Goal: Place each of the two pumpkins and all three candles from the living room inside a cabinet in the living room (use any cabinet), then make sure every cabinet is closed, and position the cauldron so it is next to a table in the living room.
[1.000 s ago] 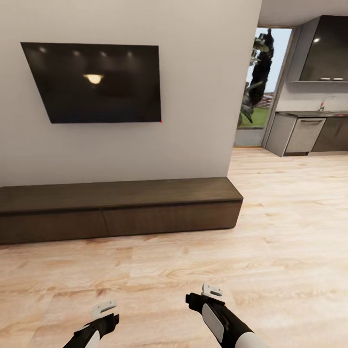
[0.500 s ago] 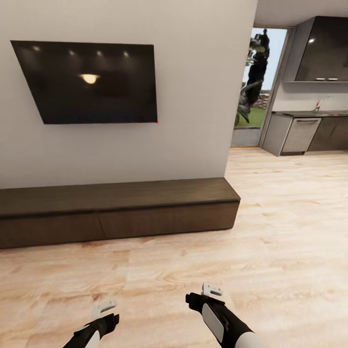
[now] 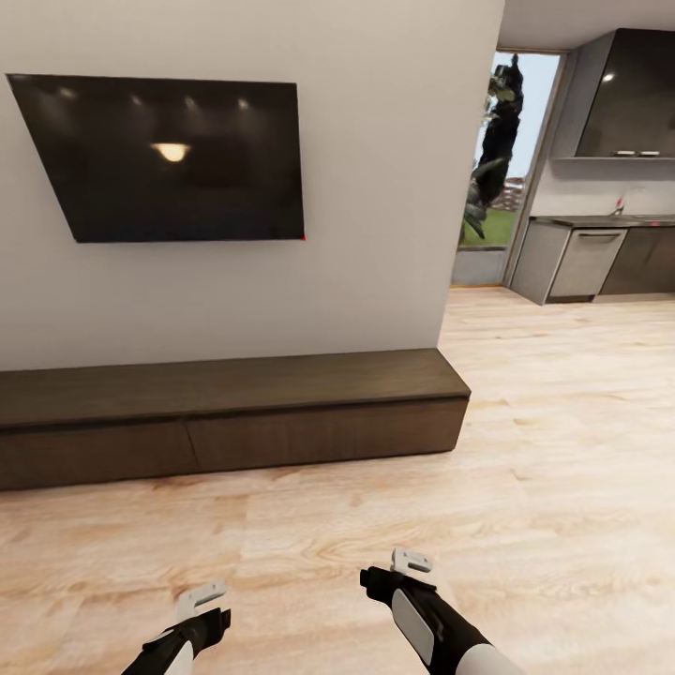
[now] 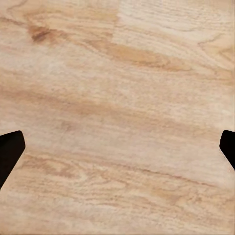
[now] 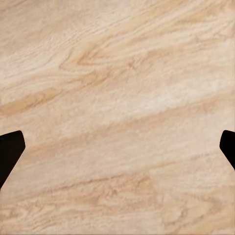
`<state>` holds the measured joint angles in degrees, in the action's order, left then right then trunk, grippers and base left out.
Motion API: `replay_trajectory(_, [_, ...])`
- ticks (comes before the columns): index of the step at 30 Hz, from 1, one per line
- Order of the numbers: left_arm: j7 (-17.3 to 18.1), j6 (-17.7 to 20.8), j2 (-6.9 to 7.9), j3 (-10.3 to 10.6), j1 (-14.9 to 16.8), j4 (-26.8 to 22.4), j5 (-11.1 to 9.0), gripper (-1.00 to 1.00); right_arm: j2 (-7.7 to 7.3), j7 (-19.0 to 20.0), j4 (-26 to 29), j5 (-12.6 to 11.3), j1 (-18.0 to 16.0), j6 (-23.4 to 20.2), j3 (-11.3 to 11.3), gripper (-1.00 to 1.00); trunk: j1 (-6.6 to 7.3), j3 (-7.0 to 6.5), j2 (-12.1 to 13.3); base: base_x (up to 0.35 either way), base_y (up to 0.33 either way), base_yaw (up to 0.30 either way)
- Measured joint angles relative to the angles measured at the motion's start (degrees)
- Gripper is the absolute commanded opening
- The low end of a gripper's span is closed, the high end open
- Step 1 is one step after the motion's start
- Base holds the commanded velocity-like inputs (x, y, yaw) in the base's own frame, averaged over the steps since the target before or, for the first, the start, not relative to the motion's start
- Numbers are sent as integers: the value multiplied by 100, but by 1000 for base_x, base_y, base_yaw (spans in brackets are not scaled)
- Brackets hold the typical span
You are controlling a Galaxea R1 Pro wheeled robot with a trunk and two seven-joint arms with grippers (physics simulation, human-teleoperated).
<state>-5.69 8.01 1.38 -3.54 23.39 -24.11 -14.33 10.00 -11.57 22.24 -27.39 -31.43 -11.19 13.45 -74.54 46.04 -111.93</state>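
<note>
The long, low dark brown cabinet (image 3: pixel 234 412) runs along the wall ahead of me, its drawer fronts shut and its top bare. The pumpkins, candles, cauldron and table are out of view. My left gripper (image 3: pixel 202 600) hangs low at the bottom of the head view, and my right gripper (image 3: pixel 410 565) hangs beside it. In both wrist views the dark fingertips (image 4: pixel 10 152) (image 5: pixel 10 152) stand wide apart over bare wooden floor, so both grippers are open and hold nothing.
A black television (image 3: pixel 169 159) hangs on the grey wall above the cabinet. To the right, past the wall's corner, the light wood floor (image 3: pixel 562 450) leads to a kitchen with dark grey cabinets (image 3: pixel 609 258) and a glass door (image 3: pixel 502 169).
The whole picture has shifted slightly, so the camera has turned a little; the cabinet and television now sit a bit lower and further left. Both arms hold the same pose.
</note>
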Motion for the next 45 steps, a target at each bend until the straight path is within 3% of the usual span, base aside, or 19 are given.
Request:
replay_trajectory(41, [92,62,12,-35,0,-41,-42,100,0,7,-9,-1,0,89,0,100,-1,0,0,50,5,0])
replay_trajectory(43, [99,110,38,-40,2,-62,-51,100,0,11,-6,-1,0,89,0,100,-1,0,0,0,0,0])
replay_trajectory(45, [114,373,164,-42,24,-119,-66,100,0,13,-3,-1,0,90,0,100,-1,0,0,0,0,0])
